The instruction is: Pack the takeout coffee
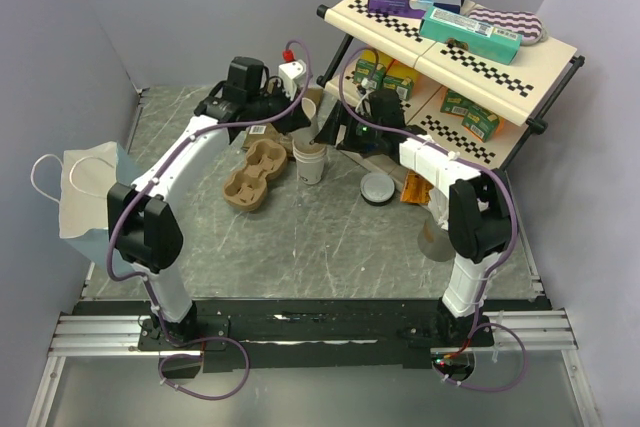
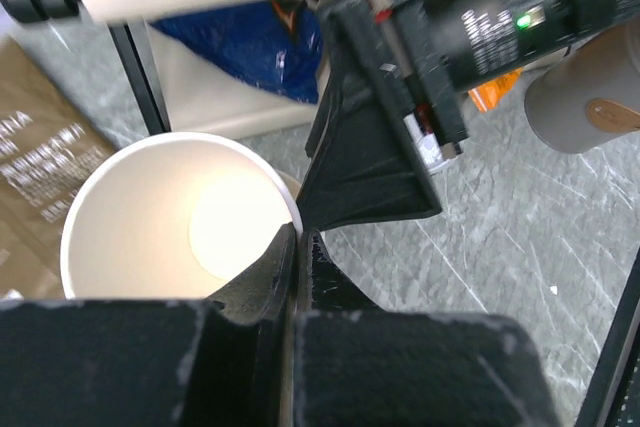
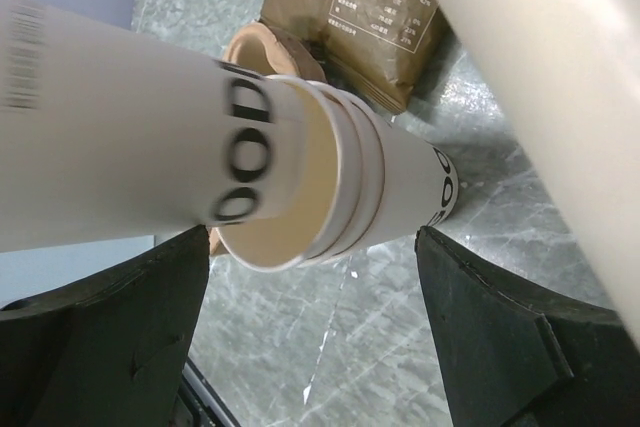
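A white paper takeout cup (image 2: 150, 227) with a tan inside stands right under my left gripper (image 2: 297, 233), which is shut on its rim. In the right wrist view this cup (image 3: 110, 137) sits tilted in the mouth of a stack of nested cups (image 3: 400, 187). My right gripper (image 3: 312, 237) is open, with a finger on each side of the stack and not touching it. From above, the stack (image 1: 310, 162) stands mid-table with both grippers meeting over it. A round dark lid (image 1: 378, 188) lies on the table to its right.
A brown pulp cup carrier (image 1: 254, 175) lies left of the stack. A brown coffee pouch (image 3: 365, 7) lies behind it. A checkered two-level shelf (image 1: 500, 57) with boxes stands at the back right. A light-blue paper bag with handles stands at the left edge.
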